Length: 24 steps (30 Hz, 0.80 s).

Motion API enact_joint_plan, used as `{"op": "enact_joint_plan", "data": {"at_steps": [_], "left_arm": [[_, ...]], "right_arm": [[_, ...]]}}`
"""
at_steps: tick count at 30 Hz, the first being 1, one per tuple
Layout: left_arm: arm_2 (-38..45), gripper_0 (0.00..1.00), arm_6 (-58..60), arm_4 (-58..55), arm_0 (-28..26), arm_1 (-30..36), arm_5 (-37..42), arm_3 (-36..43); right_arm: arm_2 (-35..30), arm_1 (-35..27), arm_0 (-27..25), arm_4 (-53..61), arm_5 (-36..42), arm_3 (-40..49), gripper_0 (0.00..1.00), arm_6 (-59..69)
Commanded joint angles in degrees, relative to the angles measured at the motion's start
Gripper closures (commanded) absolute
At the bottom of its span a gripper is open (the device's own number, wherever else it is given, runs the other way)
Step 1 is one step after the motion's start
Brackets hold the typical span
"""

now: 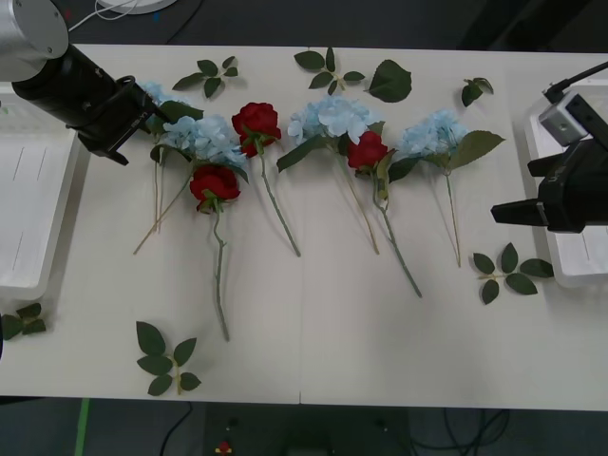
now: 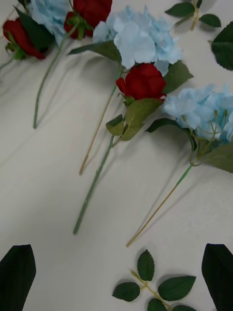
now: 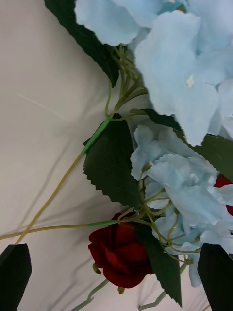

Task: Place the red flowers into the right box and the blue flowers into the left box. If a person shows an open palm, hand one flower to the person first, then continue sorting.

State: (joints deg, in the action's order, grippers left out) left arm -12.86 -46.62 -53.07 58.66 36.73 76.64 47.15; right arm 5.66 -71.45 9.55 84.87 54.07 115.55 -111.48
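Note:
Three red flowers lie on the white table: one rose (image 1: 256, 123), one (image 1: 215, 183) and one (image 1: 367, 150). Blue flowers lie among them: two overlapping clusters (image 1: 204, 138) at the left, one (image 1: 332, 116) in the middle and one (image 1: 432, 133) further right. My left gripper (image 1: 142, 116) hovers open over the leftmost blue flowers (image 3: 194, 73), with a rose (image 3: 119, 255) under them. My right gripper (image 1: 503, 211) is open beside the right box (image 1: 570, 271), facing a rose (image 2: 143, 80) and a blue cluster (image 2: 204, 109). The left box (image 1: 28, 209) stands at the left edge.
Loose green leaf sprigs lie about: one (image 1: 166, 359) near the front, one (image 1: 508, 269) by the right gripper, several along the back edge (image 1: 328, 66) and one (image 1: 21, 321) below the left box. The table's front half is mostly bare.

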Motion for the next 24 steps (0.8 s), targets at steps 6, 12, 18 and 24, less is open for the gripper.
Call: {"op": "enact_joint_plan", "data": {"at_steps": [6, 12, 18, 24], "left_arm": [[-9.47, 0.0, -7.87, 2.71, -0.22, 0.62, -4.04, -0.13], [-9.47, 0.0, -17.45, 6.93, -0.3, 0.62, -4.13, -0.22], [-9.55, 0.0, -22.72, 7.89, -3.12, 0.44, -9.41, -0.31], [-10.52, 0.0, -23.16, 8.86, -4.7, -0.61, -11.43, -0.22]], "right_arm": [[18.33, 5.18, 16.29, -11.13, 1.3, -8.85, 0.0, 20.96], [24.14, 8.69, 23.14, -13.33, 2.09, -18.52, 0.0, 28.08], [29.32, 11.68, 29.65, -14.82, 1.48, -28.54, 0.0, 30.01], [33.8, 16.34, 33.69, -16.4, -2.04, -36.98, 0.0, 30.1]]}}
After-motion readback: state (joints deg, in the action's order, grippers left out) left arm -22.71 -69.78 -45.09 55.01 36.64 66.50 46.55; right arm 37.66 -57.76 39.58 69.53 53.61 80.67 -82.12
